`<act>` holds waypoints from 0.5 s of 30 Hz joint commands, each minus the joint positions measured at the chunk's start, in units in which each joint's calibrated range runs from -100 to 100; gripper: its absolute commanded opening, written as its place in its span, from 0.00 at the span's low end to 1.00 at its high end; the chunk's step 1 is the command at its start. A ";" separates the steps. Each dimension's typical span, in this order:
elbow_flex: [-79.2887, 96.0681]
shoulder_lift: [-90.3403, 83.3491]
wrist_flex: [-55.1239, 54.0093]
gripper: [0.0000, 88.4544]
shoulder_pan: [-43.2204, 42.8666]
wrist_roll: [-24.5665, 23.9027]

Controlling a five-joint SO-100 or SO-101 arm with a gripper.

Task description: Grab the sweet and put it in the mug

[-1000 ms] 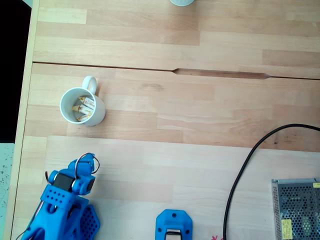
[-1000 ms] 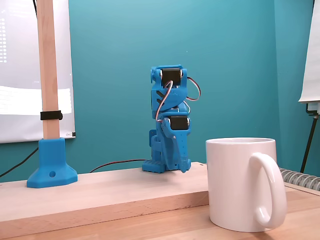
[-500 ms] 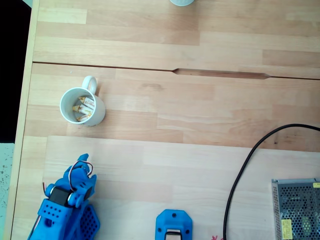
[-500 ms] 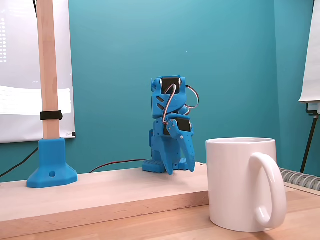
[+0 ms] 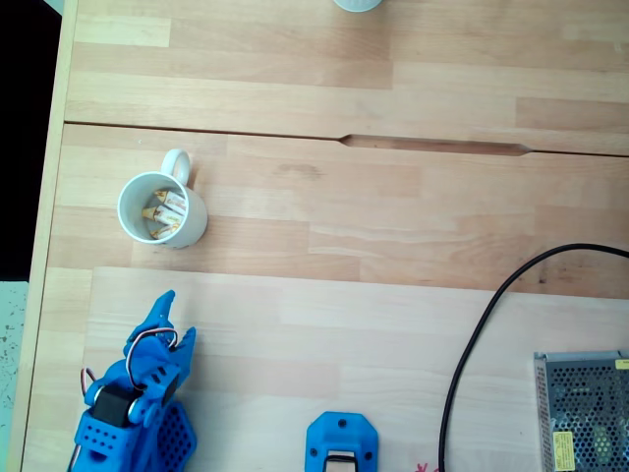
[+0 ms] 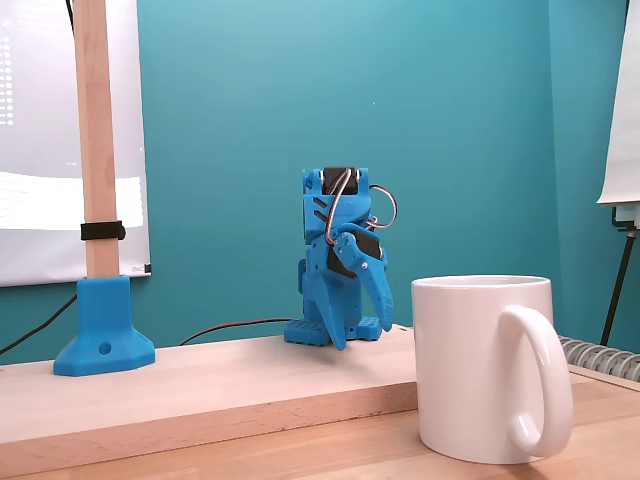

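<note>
The white mug (image 5: 187,224) stands at the table's left in a fixed view from above, handle pointing away from the arm. Inside it lie sweets (image 5: 163,210) in white wrappers with yellow-orange ends. In the side fixed view the mug (image 6: 483,365) is close at the right, and its inside is hidden. The blue gripper (image 5: 177,317) sits at the lower left, well short of the mug. There the gripper (image 6: 364,335) points down at the raised board behind the mug, its fingers spread apart with nothing between them.
A black cable (image 5: 472,344) curves past a metal mesh box (image 5: 585,413) at the lower right. A blue post base (image 5: 341,447) sits at the bottom edge, holding a wooden post (image 6: 95,140). A pale round object (image 5: 356,4) shows at the top edge.
The arm has folded lower, with the gripper staying in about the same place. The gripper has tilted outward from pointing straight down. Mug and sweets have not moved.
</note>
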 commanded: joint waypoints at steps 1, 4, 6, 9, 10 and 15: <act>0.83 -4.99 0.42 0.31 -0.24 -0.05; 1.00 -5.16 0.34 0.31 -0.31 0.10; 1.00 -5.07 0.34 0.31 -0.31 0.10; 0.92 -5.07 0.26 0.31 -0.31 -0.24; 0.74 -5.07 0.09 0.31 -0.31 -0.29; 1.36 -5.07 -8.78 0.31 -0.38 -0.49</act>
